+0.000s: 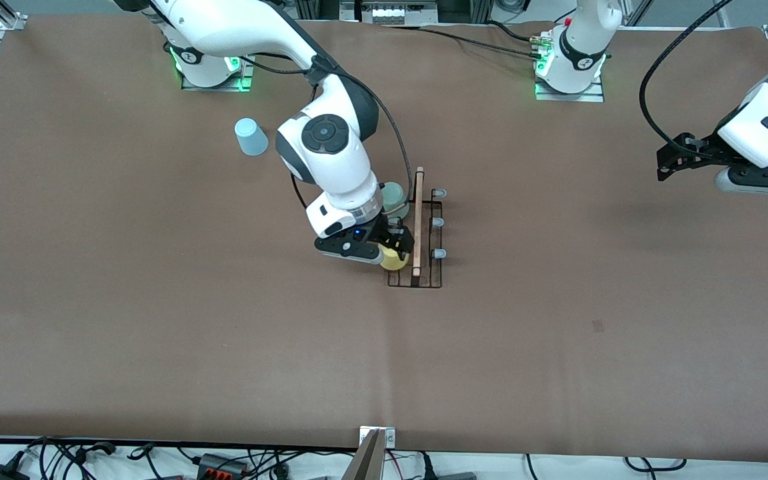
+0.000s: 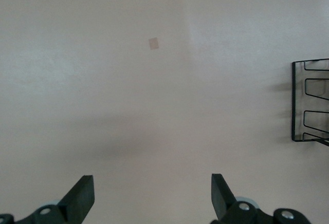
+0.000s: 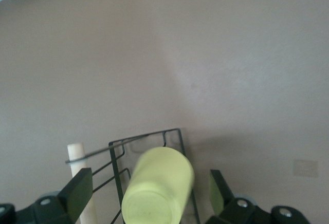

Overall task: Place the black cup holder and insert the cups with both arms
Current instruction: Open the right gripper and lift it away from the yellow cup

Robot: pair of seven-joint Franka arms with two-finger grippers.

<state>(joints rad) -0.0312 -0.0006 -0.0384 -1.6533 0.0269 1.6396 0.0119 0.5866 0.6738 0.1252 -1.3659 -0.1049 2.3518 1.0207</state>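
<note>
Desk (image 1: 157,320): matt brown covering, smooth. Black cup holder (image 1: 424,233): thin black wire, pale wooden rod. Yellow cup (image 3: 157,188), light blue cup (image 1: 251,137): smooth matt plastic. Arm shells glossy white.

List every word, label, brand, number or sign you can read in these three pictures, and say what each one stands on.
No readable text in any view.
Round black emblems on the arm bases: too small to read.
Black cup holder, yellow cup, green cup, blue cup: no lettering visible.
Pale square patch on the table: blank.
</note>
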